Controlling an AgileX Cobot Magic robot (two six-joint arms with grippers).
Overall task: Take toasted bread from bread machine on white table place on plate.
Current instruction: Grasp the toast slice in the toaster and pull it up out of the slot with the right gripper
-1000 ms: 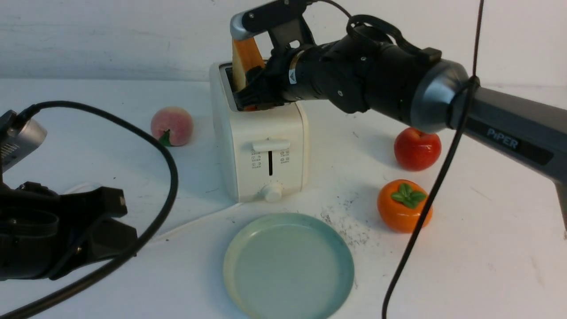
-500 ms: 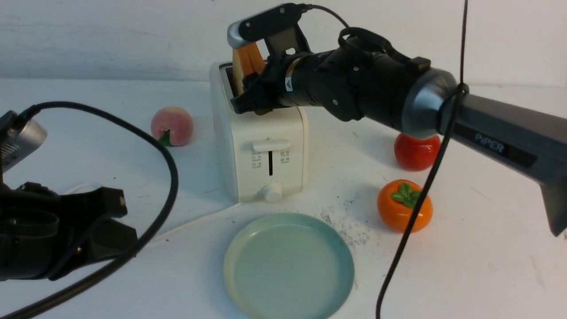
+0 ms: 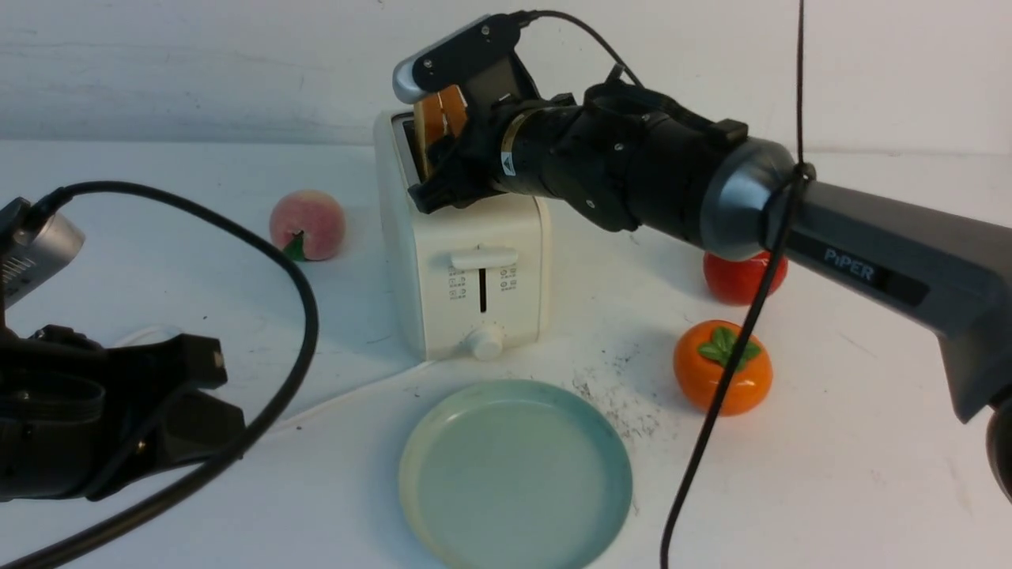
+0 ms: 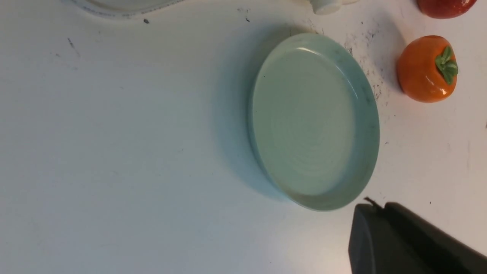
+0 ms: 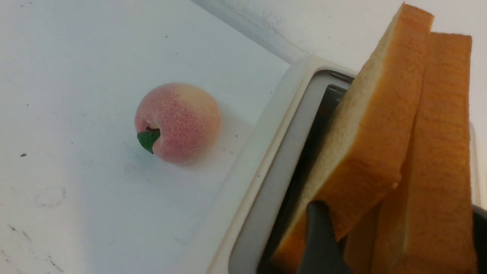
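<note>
Toast slices [image 5: 380,114] poke from the toaster [image 3: 466,261], neither yet clasped by the wide-set right tool [image 3: 436,183]; left tool [image 4: 369,217] closed near plate [image 3: 411,474].

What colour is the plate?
The plate is pale blue-green, clearest in the left wrist view.

A plain white wall [image 3: 198,71] runs behind the white table [image 3: 870,474] — a broad, flat top, scuffed and flecked with dark specks. Lighting is even and diffuse — shadows on the surface are soft-edged.
</note>
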